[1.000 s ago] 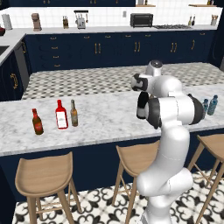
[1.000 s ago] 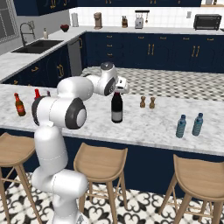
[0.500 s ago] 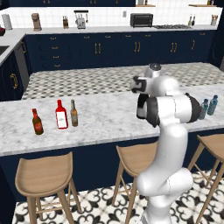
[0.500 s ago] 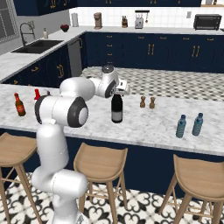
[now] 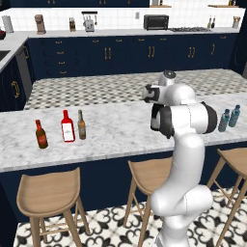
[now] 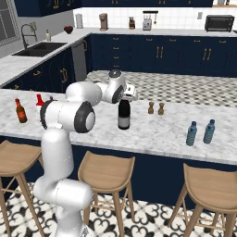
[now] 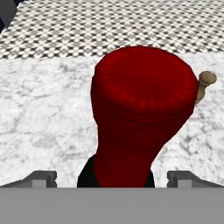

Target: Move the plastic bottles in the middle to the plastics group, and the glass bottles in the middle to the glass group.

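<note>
My gripper (image 7: 112, 177) over the wine bottle (image 6: 123, 114), mid-counter.

Fingers spread wide, one fingertip (image 7: 41, 177) either side of the bottle's red foil top (image 7: 142, 109), neither touching it. Bottle upright on the marble counter (image 6: 157, 132), two small wooden shakers (image 6: 155, 108) just behind. Two blue plastic bottles (image 6: 200, 132) stand together toward the counter's right end. Brown bottle (image 5: 41, 134), flat red bottle (image 5: 67, 126) and slim amber bottle (image 5: 81, 125) grouped at the left.

The white arm is reaching forward, elbow bent, and the gripper (image 7: 112, 177) is pointing down, fingers apparently spread wide.
</note>
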Controlling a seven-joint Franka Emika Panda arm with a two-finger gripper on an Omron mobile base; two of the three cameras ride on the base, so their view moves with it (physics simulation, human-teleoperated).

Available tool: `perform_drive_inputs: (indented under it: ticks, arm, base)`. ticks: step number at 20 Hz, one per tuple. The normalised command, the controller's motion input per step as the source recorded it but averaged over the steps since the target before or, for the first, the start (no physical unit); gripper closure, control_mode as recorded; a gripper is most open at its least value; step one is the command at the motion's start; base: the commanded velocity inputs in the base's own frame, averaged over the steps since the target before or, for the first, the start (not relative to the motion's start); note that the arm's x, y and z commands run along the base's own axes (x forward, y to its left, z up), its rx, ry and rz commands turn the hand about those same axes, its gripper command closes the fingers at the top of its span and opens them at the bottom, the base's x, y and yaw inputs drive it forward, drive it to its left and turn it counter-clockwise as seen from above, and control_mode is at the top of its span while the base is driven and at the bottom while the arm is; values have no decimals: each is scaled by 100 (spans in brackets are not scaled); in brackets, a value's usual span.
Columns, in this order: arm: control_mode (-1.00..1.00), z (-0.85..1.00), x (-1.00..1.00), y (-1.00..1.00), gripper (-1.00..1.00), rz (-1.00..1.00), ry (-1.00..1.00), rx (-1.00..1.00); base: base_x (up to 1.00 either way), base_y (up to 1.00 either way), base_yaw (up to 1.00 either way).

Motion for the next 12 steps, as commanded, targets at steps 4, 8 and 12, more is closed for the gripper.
perform_drive_inputs:
  ticks: [4, 8, 12]
  arm:
    - [-100, 0, 0, 0, 100, 0, 0, 0]
    - [-100, 0, 0, 0, 100, 0, 0, 0]
    - [-100, 0, -2, 0, 100, 0, 0, 0]
  base:
    - [0, 0, 0]
    - [0, 0, 0]
    - [0, 0, 0]
